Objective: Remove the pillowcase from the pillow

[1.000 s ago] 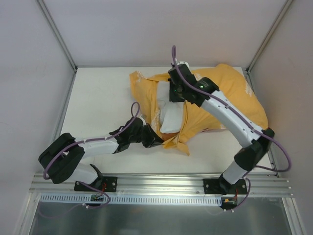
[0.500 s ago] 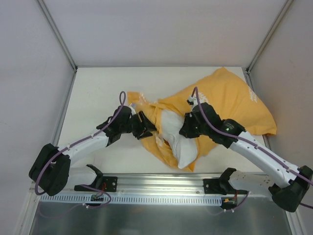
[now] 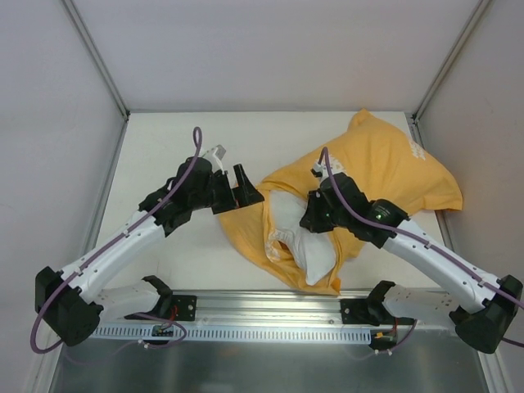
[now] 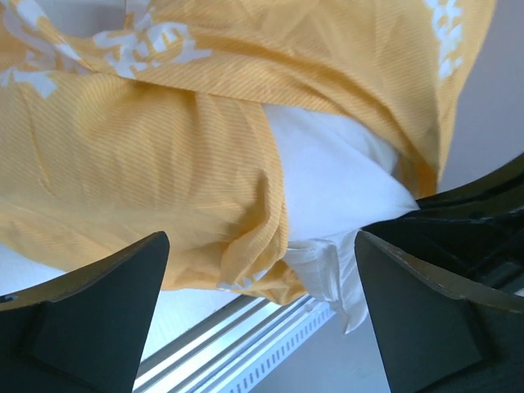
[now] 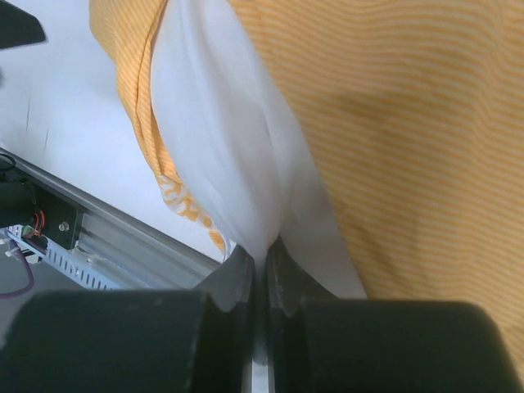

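– Since half a second ago the left end effector (image 3: 252,185) has let go and pulled up and left, right? Fingers are spread wide in the left wrist view, nothing between them.
– Yep, spread and holding nothing, above the left part of the pillowcase (image 3: 385,164). It was down on that orange hem before.
– And the right end effector (image 5: 264,252)?
– Pressed together on white cloth, so it's pinching the pillow (image 3: 307,246) (right wrist view shows it clearly, a white fold caught right at the fingertips).
– Where's the pillow now?
– Near-centre of the tabletop, its white end poking out of the cover's mouth toward the near rail (image 3: 270,304). More white shows than a second ago, when the right end effector was reaching over the far side. The rest is still inside the orange.
– So progress?
– Partial, I'd say. The pillow is coming out, but with the left side released nothing pins the cover, so a further pull may drag the whole bundle along (judgement, not seen). The left probably needs a fresh hold on the hem.
– Mickey print visible?
– No, only white print patches on the orange.
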You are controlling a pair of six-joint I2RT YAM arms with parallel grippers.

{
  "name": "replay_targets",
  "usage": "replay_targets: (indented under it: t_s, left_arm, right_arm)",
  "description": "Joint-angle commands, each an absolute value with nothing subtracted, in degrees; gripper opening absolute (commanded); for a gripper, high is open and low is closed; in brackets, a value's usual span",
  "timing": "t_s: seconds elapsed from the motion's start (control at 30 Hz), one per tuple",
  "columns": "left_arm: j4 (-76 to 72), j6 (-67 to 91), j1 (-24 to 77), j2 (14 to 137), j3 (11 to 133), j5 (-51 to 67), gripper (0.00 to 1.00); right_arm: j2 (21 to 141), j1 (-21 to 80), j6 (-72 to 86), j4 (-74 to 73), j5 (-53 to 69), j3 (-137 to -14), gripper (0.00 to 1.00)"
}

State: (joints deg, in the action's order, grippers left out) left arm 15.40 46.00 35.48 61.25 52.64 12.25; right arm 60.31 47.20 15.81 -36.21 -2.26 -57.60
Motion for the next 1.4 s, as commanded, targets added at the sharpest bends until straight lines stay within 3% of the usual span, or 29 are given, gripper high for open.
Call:
replay_targets:
  t_s: [0.0, 0.07, 0.17, 0.3, 0.33, 0.43, 0.53, 0.77, 0.9, 1.2, 1.23, 1.27, 1.33, 1.37]
  left_arm:
    - [21.9, 39.6, 38.2, 66.7, 57.1, 9.1, 0.99]
    - [22.1, 39.0, 39.4, 70.0, 59.6, 8.9, 0.99]
    - [22.4, 38.9, 40.2, 73.7, 60.8, 7.7, 0.89]
    - [22.4, 38.3, 40.1, 78.0, 61.3, 5.6, 0.59]
    - [22.7, 38.4, 39.6, 78.2, 61.2, 5.5, 0.35]
    - [23.1, 39.4, 35.2, 76.1, 60.0, 7.4, 0.02]
    - [23.1, 40.0, 29.6, 71.2, 57.7, 7.5, 0.00]
    - [23.1, 38.1, 25.2, 73.0, 60.9, 10.4, 0.00]
    - [22.0, 39.8, 25.2, 82.1, 63.8, 14.1, 0.00]
    - [18.9, 38.4, 24.0, 97.6, 74.3, 21.3, 0.02]
    - [18.9, 38.3, 23.6, 97.8, 75.9, 22.1, 0.10]
    - [19.0, 38.1, 23.4, 97.5, 76.5, 22.9, 0.26]
    - [19.8, 37.6, 22.2, 96.2, 76.9, 25.3, 0.98]
    - [20.2, 37.2, 21.8, 94.4, 76.6, 25.9, 0.99]
  right_arm:
    - [61.3, 47.6, 16.4, -32.2, -1.0, -61.7, 0.01]
    - [61.6, 48.0, 16.2, -32.9, -1.1, -62.8, 0.01]
    - [61.4, 48.1, 15.8, -33.7, -2.0, -63.6, 0.01]
    - [60.5, 48.1, 14.4, -36.3, -3.4, -65.3, 0.01]
    - [60.2, 48.1, 14.1, -37.1, -4.0, -66.5, 0.01]
    - [57.6, 48.1, 13.2, -41.0, -5.4, -68.0, 0.01]
    - [53.6, 48.1, 12.0, -43.9, -5.8, -68.5, 0.01]
    - [45.0, 48.1, 11.1, -49.9, -2.4, -67.7, 0.01]
    - [39.4, 48.1, 11.5, -45.4, -1.3, -65.8, 0.01]
    - [42.0, 48.1, 12.5, -29.6, 4.9, -68.4, 0.01]
    - [43.7, 48.1, 12.8, -28.7, 3.4, -68.5, 0.01]
    - [44.6, 48.0, 13.3, -27.3, 2.8, -68.9, 0.01]
    - [46.4, 48.0, 14.9, -26.5, 0.4, -69.3, 0.01]
    - [48.1, 47.9, 15.6, -26.5, -1.3, -69.5, 0.01]
